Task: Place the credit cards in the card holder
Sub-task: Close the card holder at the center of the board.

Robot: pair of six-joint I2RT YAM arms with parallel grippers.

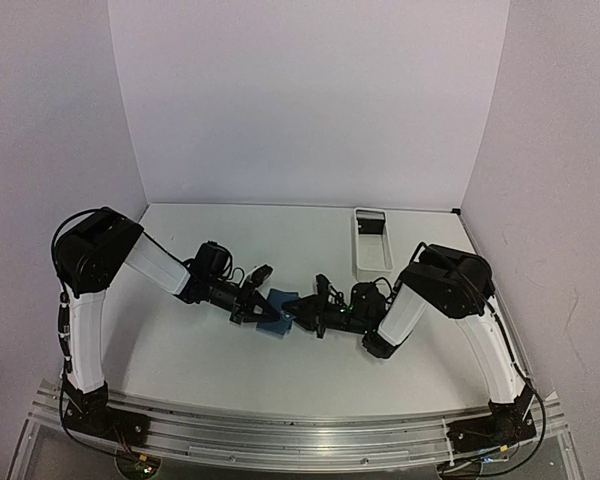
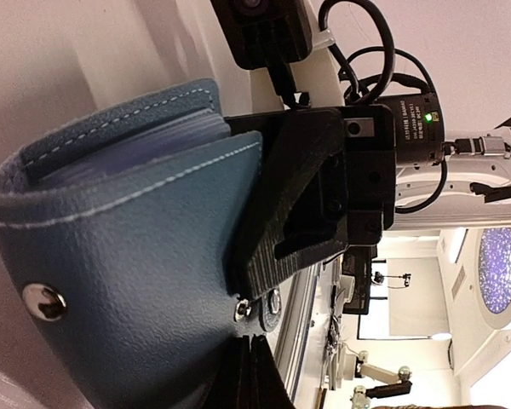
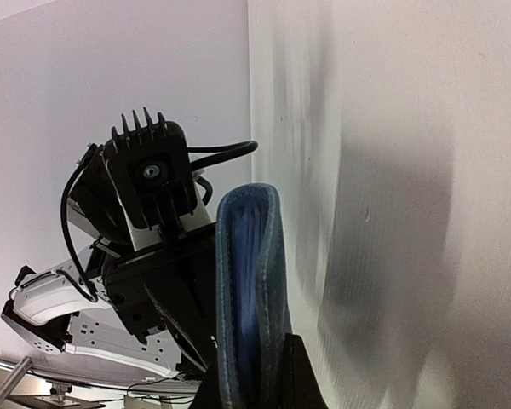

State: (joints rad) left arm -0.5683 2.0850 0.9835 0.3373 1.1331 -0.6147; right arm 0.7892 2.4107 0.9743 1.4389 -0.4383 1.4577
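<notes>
Nearest, at the front edge of the counter (image 1: 210, 370): the feet of the left arm (image 1: 85, 330) and the right arm (image 1: 485, 350). Both bent in toward the middle.

Just past them, in the middle of the counter: the dark-blue card holder (image 1: 277, 312), between the two arms. Cannot tell whether touching the counter or lifted off it.

Left jaws clenched on nothing, their tips right beside the little snap tab (image 2: 271, 305). Right jaws grasping the card holder, from the other side, with one black finger lying flat on the blue cover.

Folded shut. Not lying flat, but tilted. From the right wrist, seen edge-on as a long thin strip. Running straight away from that camera toward the left arm, and rounded at the far end. Pale blue pages (image 2: 136, 141) peeking out between the two covers. A round silver stud (image 2: 44, 301) on the outside cover.

Farther back, off to the right and well apart from the card holder: a long white tray (image 1: 371, 240). Long side pointing toward the back wall.
</notes>
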